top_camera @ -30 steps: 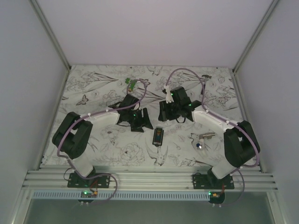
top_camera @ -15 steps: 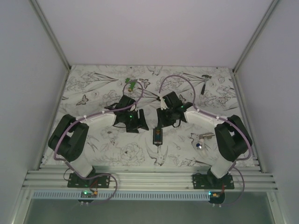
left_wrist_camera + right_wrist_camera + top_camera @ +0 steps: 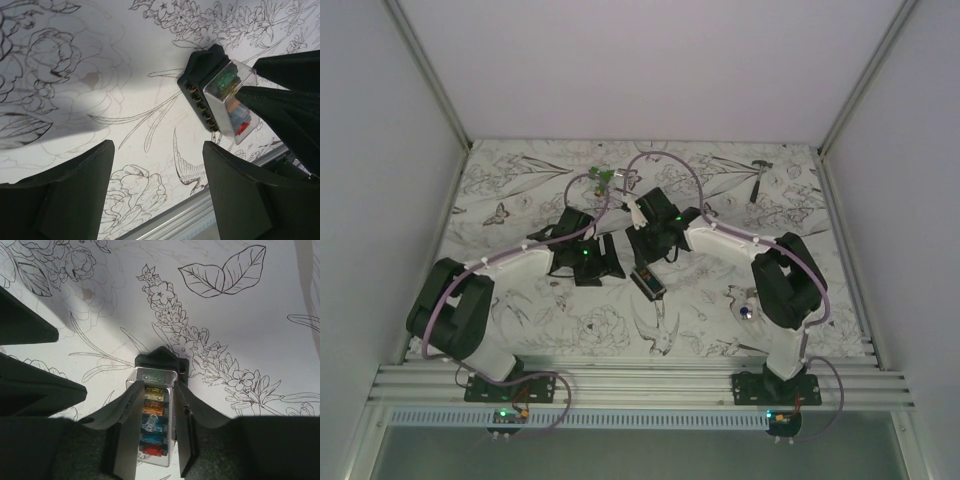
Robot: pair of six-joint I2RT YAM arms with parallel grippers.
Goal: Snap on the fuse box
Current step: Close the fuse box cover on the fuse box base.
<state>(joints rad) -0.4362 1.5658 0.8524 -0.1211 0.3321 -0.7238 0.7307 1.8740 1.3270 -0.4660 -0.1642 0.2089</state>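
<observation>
okay, my right gripper [image 3: 155, 390] was closed in on the fuse box [image 3: 152, 412], fingertips over the top of its clear cover [image 3: 150, 385]. between the fingers i could see a row of coloured fuses under that cover: green at the far end, then yellow, orange, blue and red nearest me. the black base [image 3: 159, 359] poked out past my fingertips. whether the box sat on the sheet or hung a touch above it, i couldn't tell.

over on the other side, my left gripper [image 3: 156, 150] stood wide apart and had nothing in it. its two dark fingers framed bare floral sheet [image 3: 100, 75], and the fuse box [image 3: 215, 95] lay just beyond them, up to the right, with the right arm's fingers [image 3: 280, 105] over its clear cover.

from above, the fuse box [image 3: 648, 284] lay at a slant near the middle of the table, under the right gripper [image 3: 645, 262], with the left gripper [image 3: 588, 268] just beside it. further out, a white-silver thing [image 3: 744, 303] with a blue dot sat near the right arm, partly hidden, and a small green piece [image 3: 603, 177] lay toward the far edge.
</observation>
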